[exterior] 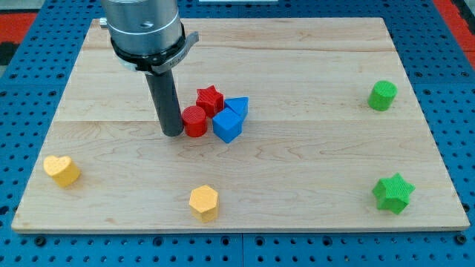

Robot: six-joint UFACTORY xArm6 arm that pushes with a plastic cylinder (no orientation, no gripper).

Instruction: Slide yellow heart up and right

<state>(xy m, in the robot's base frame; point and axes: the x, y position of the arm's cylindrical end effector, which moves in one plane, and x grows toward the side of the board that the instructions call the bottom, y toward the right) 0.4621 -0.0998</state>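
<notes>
Eight blocks sit on your wooden board (297,170). Your target, the yellow heart (61,170), lies near the view's bottom-left corner, well apart from my tip (173,133), which stands just left of the red cylinder (194,121) in the middle cluster with the red star (210,98), blue cube (227,126) and another blue block (237,106). I carry no gripper, only the bare rod, holding nothing. A yellow hexagon (203,202) lies bottom centre; a green cylinder (383,96) and green star (392,193) sit right.

Pale, smooth wooden board (312,148) with visible grain; matt plastic-looking yellow heart (61,170); matt dark rod (165,104).
</notes>
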